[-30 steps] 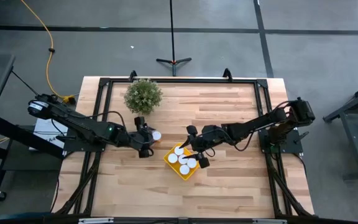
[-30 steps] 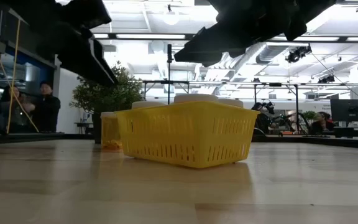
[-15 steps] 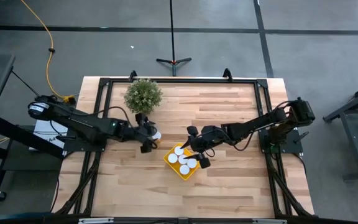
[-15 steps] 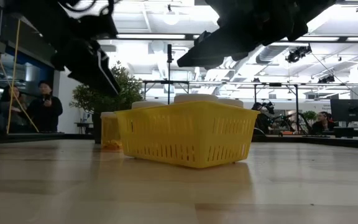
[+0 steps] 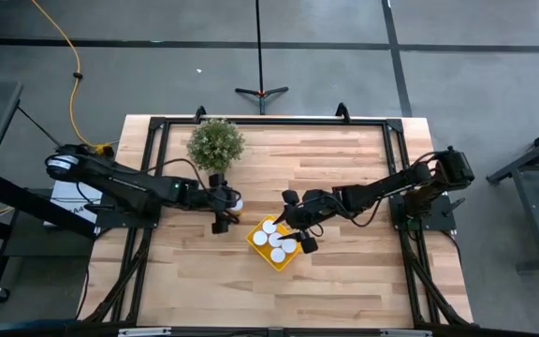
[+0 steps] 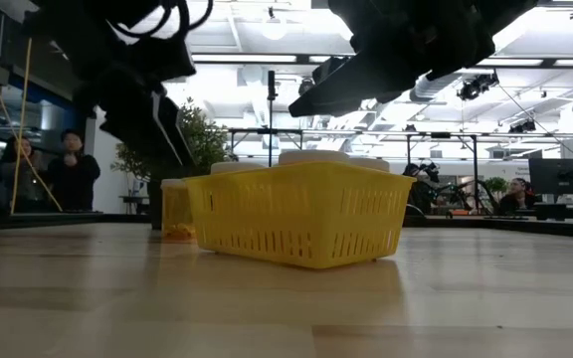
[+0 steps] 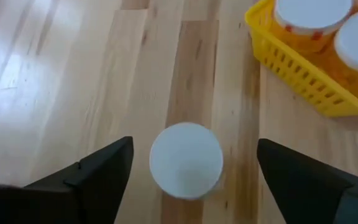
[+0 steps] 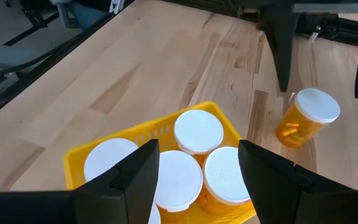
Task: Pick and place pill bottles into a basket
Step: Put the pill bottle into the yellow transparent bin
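Note:
One orange pill bottle with a white cap (image 7: 186, 160) stands upright on its base on the table, left of the yellow basket (image 5: 277, 243); it also shows in the right wrist view (image 8: 305, 119). My left gripper (image 7: 188, 180) is open above it, fingers pointing down on either side of the cap without touching it. Several capped bottles (image 8: 197, 132) stand in the basket (image 8: 143, 132). My right gripper (image 8: 194, 186) is open and empty, hovering over the basket's right end (image 5: 298, 223).
A green potted plant (image 5: 216, 143) stands at the far left of the table, just behind my left gripper (image 5: 225, 203). Bare wood lies toward the near edge (image 5: 279, 300). In the low view, people (image 6: 68, 169) stand in the room beyond.
My left gripper has come down toward the lone bottle and shifted slightly toward the table's right, staying open. The bottle and the basket have stayed where they were.

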Motion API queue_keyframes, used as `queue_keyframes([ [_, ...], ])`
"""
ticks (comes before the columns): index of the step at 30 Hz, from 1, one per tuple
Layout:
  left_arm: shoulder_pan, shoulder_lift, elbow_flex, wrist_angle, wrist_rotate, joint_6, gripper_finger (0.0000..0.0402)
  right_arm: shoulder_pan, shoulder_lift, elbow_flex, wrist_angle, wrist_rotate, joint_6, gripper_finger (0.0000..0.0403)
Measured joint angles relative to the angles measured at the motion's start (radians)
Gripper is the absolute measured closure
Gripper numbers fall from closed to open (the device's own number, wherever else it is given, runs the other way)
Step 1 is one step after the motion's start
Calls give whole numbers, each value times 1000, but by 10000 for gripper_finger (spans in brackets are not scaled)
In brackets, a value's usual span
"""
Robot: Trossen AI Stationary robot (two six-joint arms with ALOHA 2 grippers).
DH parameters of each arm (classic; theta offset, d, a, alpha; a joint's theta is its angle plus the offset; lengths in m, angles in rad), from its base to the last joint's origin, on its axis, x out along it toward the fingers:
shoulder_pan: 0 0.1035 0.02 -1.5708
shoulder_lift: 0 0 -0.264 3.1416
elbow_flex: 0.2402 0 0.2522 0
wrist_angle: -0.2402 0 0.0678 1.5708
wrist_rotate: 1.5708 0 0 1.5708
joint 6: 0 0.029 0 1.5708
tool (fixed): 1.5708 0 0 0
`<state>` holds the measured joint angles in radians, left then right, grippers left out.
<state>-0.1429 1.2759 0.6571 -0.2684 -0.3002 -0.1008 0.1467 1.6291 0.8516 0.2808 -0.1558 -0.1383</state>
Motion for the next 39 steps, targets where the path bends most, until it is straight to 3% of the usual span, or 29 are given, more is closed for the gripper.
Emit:
queue_keyframes([
  [5, -1, 37, 0, 11, -20, 21, 4, 0, 0, 0, -9, -1, 0, 192],
  [39, 0, 168, -1, 39, -47, 48, 64, 0, 0, 0, -31, -16, 1, 192],
])
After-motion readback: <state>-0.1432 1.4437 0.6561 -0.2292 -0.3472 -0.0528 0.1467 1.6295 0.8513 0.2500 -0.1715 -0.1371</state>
